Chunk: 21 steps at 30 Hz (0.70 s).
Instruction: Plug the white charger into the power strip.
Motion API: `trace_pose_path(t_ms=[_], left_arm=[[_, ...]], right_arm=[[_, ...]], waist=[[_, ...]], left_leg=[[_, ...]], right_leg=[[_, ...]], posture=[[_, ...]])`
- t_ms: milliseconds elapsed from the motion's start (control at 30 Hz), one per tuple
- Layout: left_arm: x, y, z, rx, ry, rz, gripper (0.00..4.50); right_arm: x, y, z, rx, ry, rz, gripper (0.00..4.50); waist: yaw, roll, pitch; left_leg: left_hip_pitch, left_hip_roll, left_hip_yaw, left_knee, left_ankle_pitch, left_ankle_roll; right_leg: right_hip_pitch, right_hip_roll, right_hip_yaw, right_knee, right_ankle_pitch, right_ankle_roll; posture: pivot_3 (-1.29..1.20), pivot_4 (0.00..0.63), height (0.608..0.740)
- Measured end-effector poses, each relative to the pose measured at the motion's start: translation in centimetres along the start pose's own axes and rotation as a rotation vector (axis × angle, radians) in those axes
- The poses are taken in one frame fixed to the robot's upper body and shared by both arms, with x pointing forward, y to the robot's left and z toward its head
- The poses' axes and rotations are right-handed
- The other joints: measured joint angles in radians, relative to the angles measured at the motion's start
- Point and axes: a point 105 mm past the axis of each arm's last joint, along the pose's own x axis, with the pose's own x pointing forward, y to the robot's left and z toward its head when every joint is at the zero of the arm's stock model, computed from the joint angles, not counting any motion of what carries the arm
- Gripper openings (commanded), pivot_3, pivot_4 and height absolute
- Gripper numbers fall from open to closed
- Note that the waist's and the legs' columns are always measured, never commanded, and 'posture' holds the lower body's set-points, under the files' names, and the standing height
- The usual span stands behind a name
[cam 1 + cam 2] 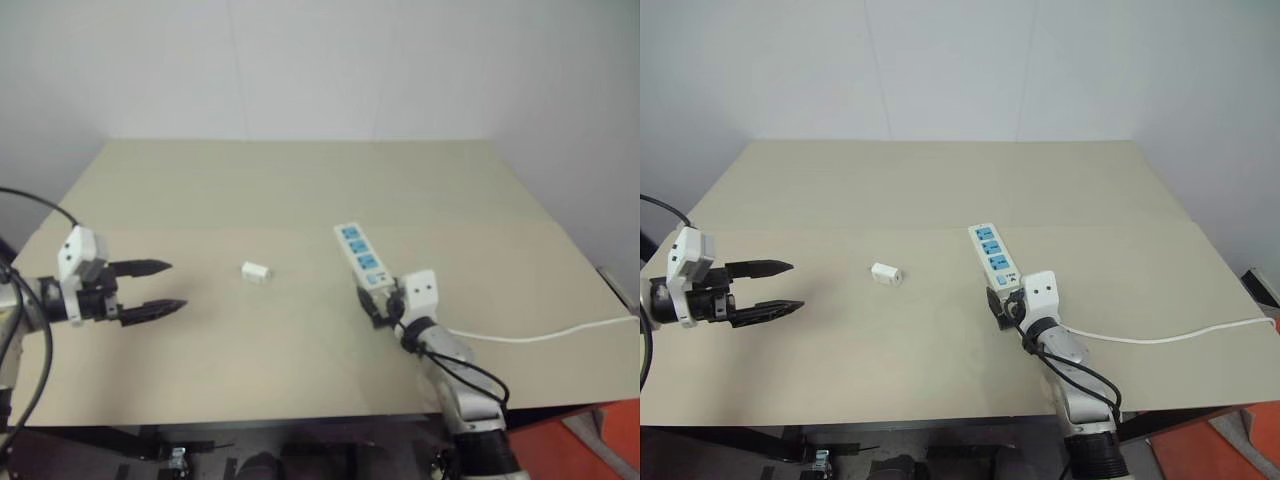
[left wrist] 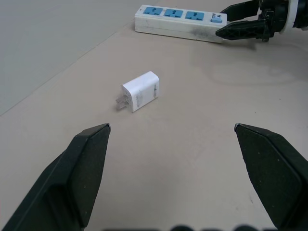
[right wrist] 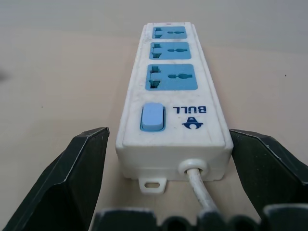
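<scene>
Your released right gripper (image 3: 166,173) straddles the long white blue-socketed power strip's (image 3: 174,103) cable end, seemingly untouching; clench squarely there.

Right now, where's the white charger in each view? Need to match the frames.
Left eye: white charger mid-table, between the two grippers.
Right eye: same spot, robot's left of the power strip.
Left wrist: lying ahead of the open fingers.
Right wrist: not in it.
Shared landmark: the power strip's blue sockets.
</scene>
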Motion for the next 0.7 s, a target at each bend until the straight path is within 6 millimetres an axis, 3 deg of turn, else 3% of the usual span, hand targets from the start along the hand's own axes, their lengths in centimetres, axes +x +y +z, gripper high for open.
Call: trace_pose_path(t_ms=[267,400,467,600,700], left_arm=[[0.2,0.0,-0.1,-0.006,-0.008,0.006,4.50],[0.4,0.0,-0.1,-0.009,-0.020,0.009,4.50],[0.8,0.1,0.2,-0.003,-0.033,0.005,4.50],[2.3,0.1,1.3,0.026,-0.071,-0.031,4.50],[4.1,0.1,3.7,0.104,-0.109,-0.103,4.50]], right_arm=[[0.7,0.4,-1.0,0.009,0.015,-0.027,4.46],[1.0,0.4,-1.0,0.018,0.006,-0.032,3.54],[1.1,0.5,-1.1,0.017,0.006,-0.029,3.40],[1.3,0.5,-1.3,0.009,0.009,-0.028,3.41],[1.4,0.4,-1.4,0.005,0.012,-0.027,3.41]], waist=[[-0.014,0.000,0.000],[-0.017,-0.001,0.000],[-0.017,-0.002,-0.001],[-0.018,-0.006,-0.004],[-0.017,-0.010,-0.006]], left_leg=[[0.000,0.000,-0.001,0.000,0.000,0.000],[0.000,0.000,-0.001,0.000,0.000,0.000],[0.001,0.000,-0.001,0.000,0.000,0.000],[0.003,0.000,-0.001,0.000,0.000,0.000],[0.003,0.000,-0.002,0.000,0.000,0.000]], right_leg=[[0.000,0.000,0.000,0.000,0.000,0.000],[0.001,0.000,0.000,0.000,0.000,0.000],[0.001,0.000,0.000,0.000,0.000,0.000],[0.003,0.000,0.000,0.000,0.000,0.000],[0.004,0.000,0.000,0.000,0.000,0.000]], posture=[[0.00,0.150,0.740],[0.00,0.150,0.740],[0.00,0.150,0.740],[0.00,0.150,0.740],[0.00,0.150,0.740]])
